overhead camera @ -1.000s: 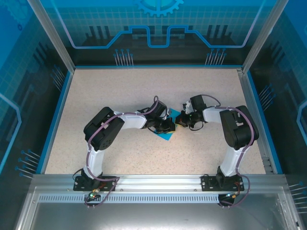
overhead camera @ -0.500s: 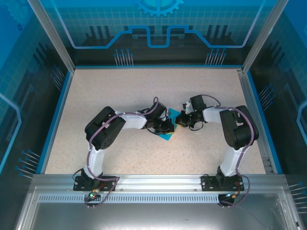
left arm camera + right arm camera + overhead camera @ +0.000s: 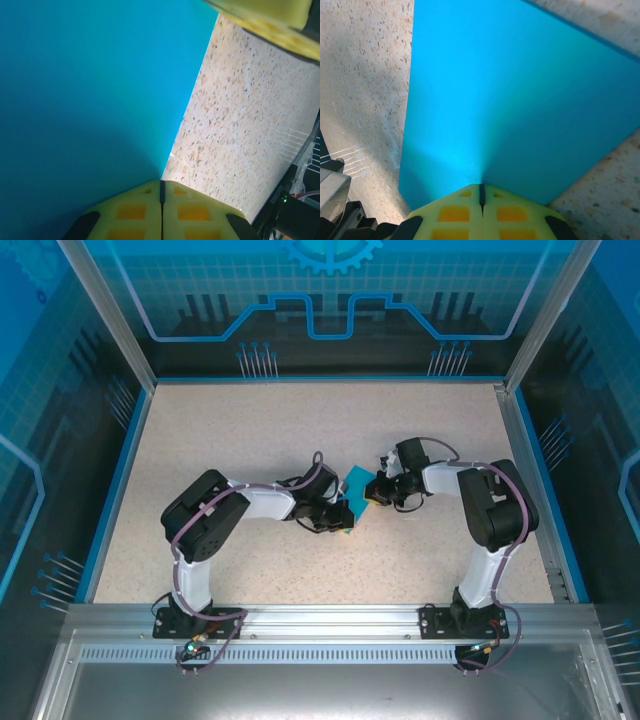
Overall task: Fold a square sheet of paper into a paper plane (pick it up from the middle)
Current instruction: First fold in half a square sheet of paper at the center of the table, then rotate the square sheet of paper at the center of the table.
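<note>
**Top view.** Left arm (image 3: 205, 525) rises from its base with the elbow bent out to the left and the forearm reaching right, toward its partner. Right arm (image 3: 495, 505) mirrors it, elbow out to the right and forearm reaching left. The two wrists meet near one another, left gripper (image 3: 343, 523) slightly nearer the bases than right gripper (image 3: 372, 490).

**Wrist views.** Each gripper's yellow pads are pressed flat together, seam closed — both pinch the square sheet of paper (image 3: 75, 100) at an edge, from opposite sides.
</note>
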`<action>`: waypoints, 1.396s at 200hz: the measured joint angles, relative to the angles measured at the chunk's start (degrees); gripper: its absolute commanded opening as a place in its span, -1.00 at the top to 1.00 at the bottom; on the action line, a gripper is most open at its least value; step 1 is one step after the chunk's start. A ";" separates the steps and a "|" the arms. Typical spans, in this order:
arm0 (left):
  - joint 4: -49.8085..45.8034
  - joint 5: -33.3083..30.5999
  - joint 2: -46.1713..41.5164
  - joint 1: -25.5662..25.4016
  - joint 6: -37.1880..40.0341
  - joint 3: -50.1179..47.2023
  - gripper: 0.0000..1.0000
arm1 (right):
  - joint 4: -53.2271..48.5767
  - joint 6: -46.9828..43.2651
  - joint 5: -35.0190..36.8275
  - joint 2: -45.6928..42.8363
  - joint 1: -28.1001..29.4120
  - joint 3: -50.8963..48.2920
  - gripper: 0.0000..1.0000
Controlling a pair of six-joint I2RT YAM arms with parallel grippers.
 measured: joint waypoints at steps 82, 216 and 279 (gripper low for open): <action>-2.97 -0.50 -1.31 -0.85 2.64 -0.55 0.89 | -0.57 -0.66 -0.24 0.28 0.00 0.44 0.94; -17.84 -10.21 -18.10 11.47 -1.31 0.13 -0.17 | -15.56 -0.70 20.70 -4.04 8.81 14.84 0.14; -19.78 -11.19 -18.05 13.73 -2.60 -1.05 -0.46 | -21.55 0.94 29.22 3.72 10.88 19.30 0.05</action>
